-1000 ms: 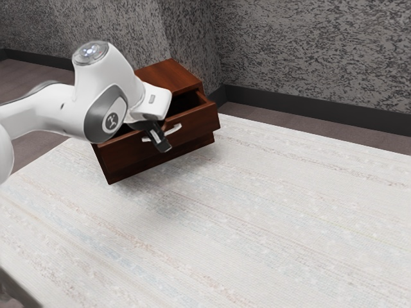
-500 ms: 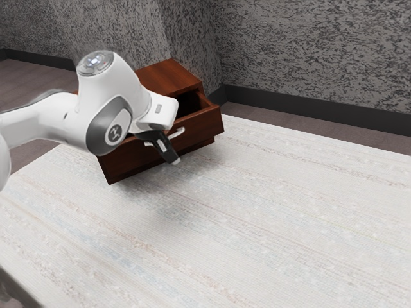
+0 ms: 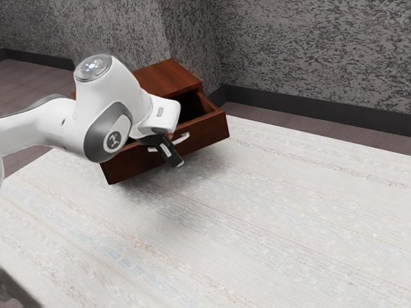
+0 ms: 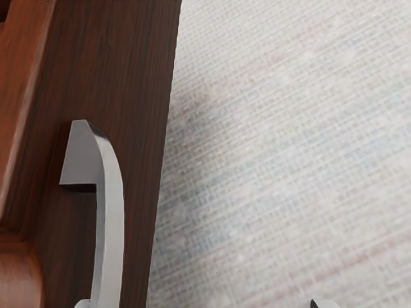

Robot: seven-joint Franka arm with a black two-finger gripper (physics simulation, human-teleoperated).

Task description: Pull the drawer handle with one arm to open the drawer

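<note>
A dark wooden cabinet (image 3: 170,76) stands at the table's far left corner. Its drawer (image 3: 209,126) is pulled partly out toward the exterior view's right, and the dark hollow inside shows. A pale curved handle (image 3: 178,138) crosses the drawer front. My black gripper (image 3: 168,153) is at that handle, reaching down over the front. In the wrist view the handle (image 4: 106,212) runs along the drawer front (image 4: 128,77) beside one fingertip, while the other fingertip sits far off over the tabletop. The gripper is open, hooked on the handle without clamping it.
A pale woven tabletop (image 3: 270,212) stretches in front of the drawer and to the exterior view's right. A dark speckled wall (image 3: 308,45) with a black skirting board runs behind. My white arm covers the cabinet's left side.
The drawer has slid further out toward the exterior view's right, and my hand has moved the same way with the handle. The cabinet has stayed where it was.
</note>
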